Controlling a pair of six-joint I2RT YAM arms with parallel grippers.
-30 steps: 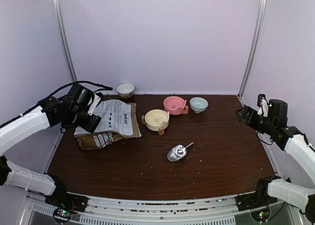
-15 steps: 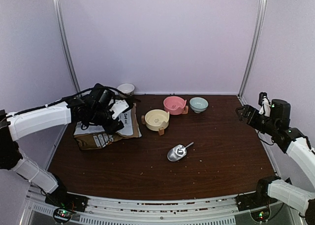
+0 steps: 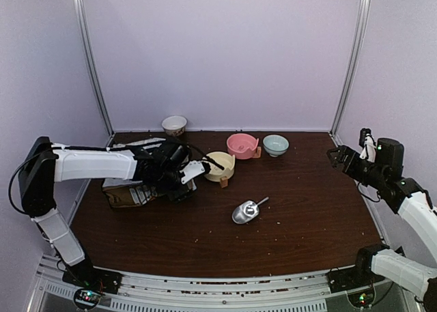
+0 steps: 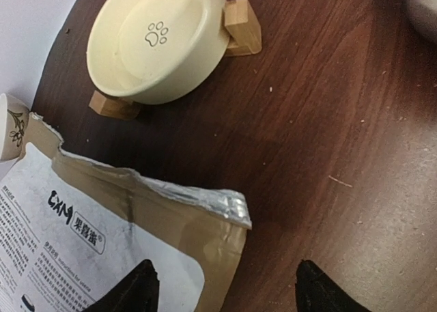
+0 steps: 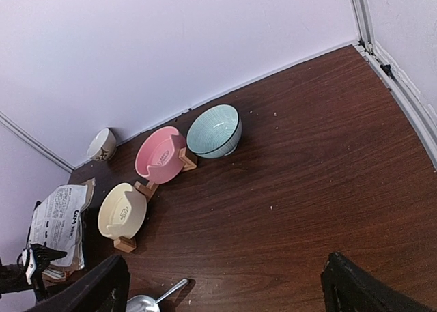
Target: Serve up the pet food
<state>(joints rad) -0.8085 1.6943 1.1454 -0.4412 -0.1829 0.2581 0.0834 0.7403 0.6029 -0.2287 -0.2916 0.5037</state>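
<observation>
No heap of pet food shows; the bowls in view are empty. The printed bag [image 3: 134, 188] lies flat at the table's left, its torn foil-lined top edge [image 4: 184, 199] facing the yellow bowl [image 3: 218, 165]. My left gripper [image 3: 186, 183] is open, low over the bag's top right corner, with one fingertip over the bag and one over bare table [image 4: 225, 291]. The silver scoop [image 3: 246, 211] lies alone mid-table. My right gripper [image 3: 336, 155] is open and empty, raised at the far right [image 5: 229, 288].
The yellow paw-print bowl [image 4: 157, 42] on wooden feet, a pink bowl [image 3: 242, 145] and a blue-green bowl [image 3: 276, 145] stand in a row at the back. A small white cup [image 3: 174, 125] stands by the back wall. Small crumbs dot the dark wood table [image 3: 307, 209].
My left arm has swung right and down, from the bag's left side to its top right corner. The right arm, scoop and bowls have not moved.
</observation>
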